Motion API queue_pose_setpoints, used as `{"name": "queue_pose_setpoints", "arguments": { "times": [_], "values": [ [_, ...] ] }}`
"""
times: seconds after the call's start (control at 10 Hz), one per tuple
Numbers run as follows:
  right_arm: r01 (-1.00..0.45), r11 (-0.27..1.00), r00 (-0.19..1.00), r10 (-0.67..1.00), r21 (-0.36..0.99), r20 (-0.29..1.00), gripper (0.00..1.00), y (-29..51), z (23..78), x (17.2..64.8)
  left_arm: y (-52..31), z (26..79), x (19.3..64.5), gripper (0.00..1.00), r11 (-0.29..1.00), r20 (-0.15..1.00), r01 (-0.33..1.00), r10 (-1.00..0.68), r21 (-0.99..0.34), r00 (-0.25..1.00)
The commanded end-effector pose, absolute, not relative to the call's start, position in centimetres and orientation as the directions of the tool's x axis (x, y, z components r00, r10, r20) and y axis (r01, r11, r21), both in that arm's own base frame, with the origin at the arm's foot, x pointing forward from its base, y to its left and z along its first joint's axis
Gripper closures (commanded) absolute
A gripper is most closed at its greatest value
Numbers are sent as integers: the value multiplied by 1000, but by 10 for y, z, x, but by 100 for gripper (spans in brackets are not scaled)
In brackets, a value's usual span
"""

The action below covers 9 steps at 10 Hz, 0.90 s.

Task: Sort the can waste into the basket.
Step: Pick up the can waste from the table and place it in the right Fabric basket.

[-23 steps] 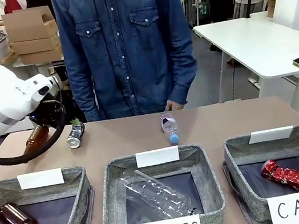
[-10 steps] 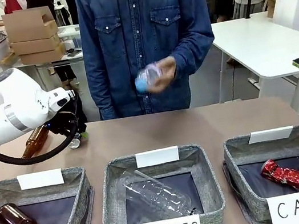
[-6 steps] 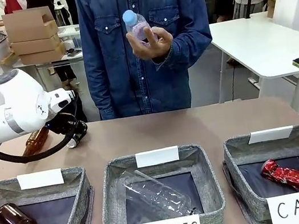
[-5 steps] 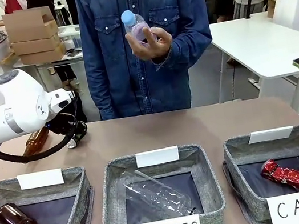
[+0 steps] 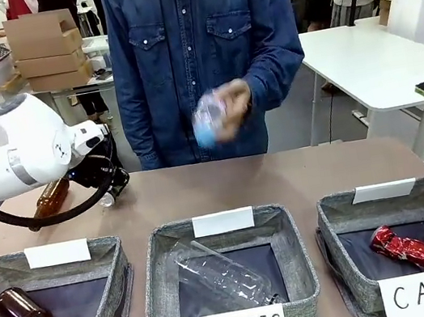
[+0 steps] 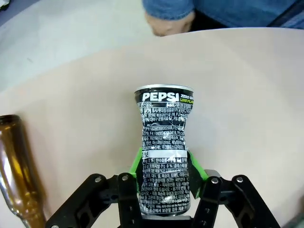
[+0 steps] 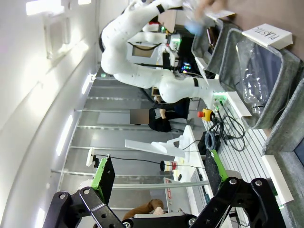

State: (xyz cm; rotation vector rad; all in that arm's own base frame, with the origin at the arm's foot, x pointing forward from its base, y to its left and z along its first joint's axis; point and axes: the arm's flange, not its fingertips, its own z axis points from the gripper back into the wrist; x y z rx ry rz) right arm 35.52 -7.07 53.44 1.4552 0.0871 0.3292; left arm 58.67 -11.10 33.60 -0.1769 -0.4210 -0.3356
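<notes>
While the left gripper (image 6: 166, 165) pinches the dented black Pepsi can (image 6: 164, 123) near its base, beside the brown bottle (image 6: 14, 166) — right gripper (image 7: 158, 168) spread, idle — that crumpled, slick body could slip free on the carry to the CAN basket (image 5: 329, 228).

Left tool (image 6: 165, 165) now grips the black can (image 6: 164, 128).
</notes>
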Motion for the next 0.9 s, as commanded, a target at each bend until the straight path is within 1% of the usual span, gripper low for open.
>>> {"name": "queue_pose_setpoints", "arguments": {
  "times": [0.0,0.2,0.4,0.6,0.7,0.8],
  "values": [
    [-184,76,945,286,980,156,0,-74,535,354,-79,403,542,100,894,399,411,-315,-180,861],
    [-184,76,945,286,980,156,0,-74,535,354,-45,478,481,100,838,462,500,-363,-217,809],
    [-184,76,945,286,980,156,0,-74,535,354,-17,532,408,100,774,485,584,-424,-244,765],
    [-184,76,945,286,980,156,0,-74,535,354,-5,568,325,100,597,555,741,-520,-307,649],
    [-184,76,945,286,980,156,0,-74,535,354,-5,579,284,100,426,619,846,-581,-321,528],
    [-184,76,945,286,980,156,0,-74,535,354,-11,581,252,100,288,667,913,-624,-288,407]
  ]
}}
